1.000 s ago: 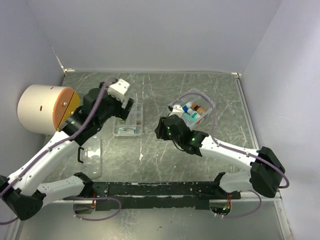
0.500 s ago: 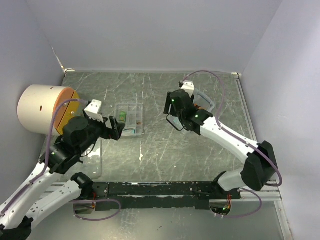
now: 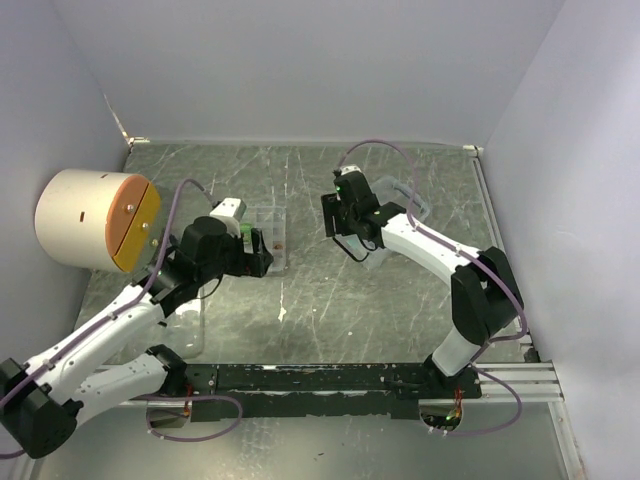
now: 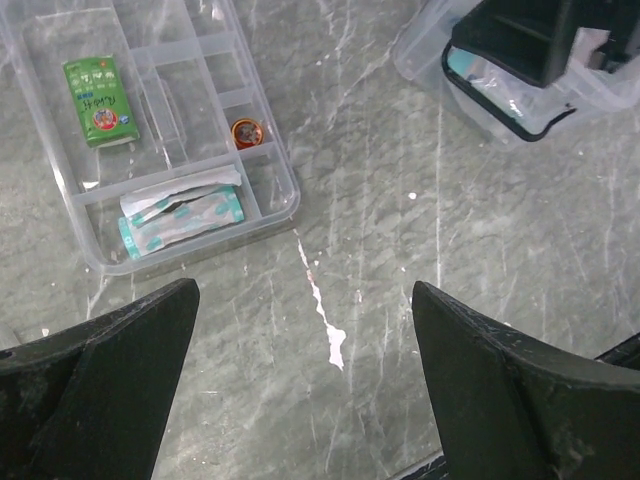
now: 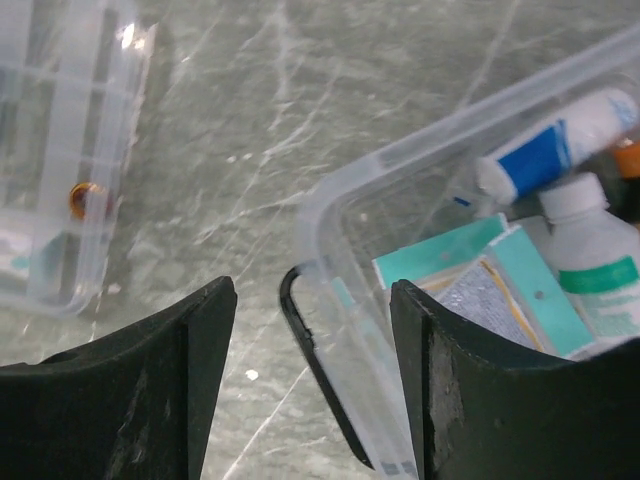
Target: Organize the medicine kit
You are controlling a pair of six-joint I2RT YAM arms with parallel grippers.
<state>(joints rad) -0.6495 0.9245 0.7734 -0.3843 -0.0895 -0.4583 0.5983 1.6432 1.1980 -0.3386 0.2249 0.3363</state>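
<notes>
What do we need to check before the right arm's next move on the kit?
1. Right end effector open, nothing gripped: ok.
2. Case handle sits in its gap: not yet; contact: none.
3. Left end effector open, empty: ok.
4. Divided tray flat, apart from case: ok.
5. Tube and bottle inside case: ok.
6. Tray has free compartments: ok.
</notes>
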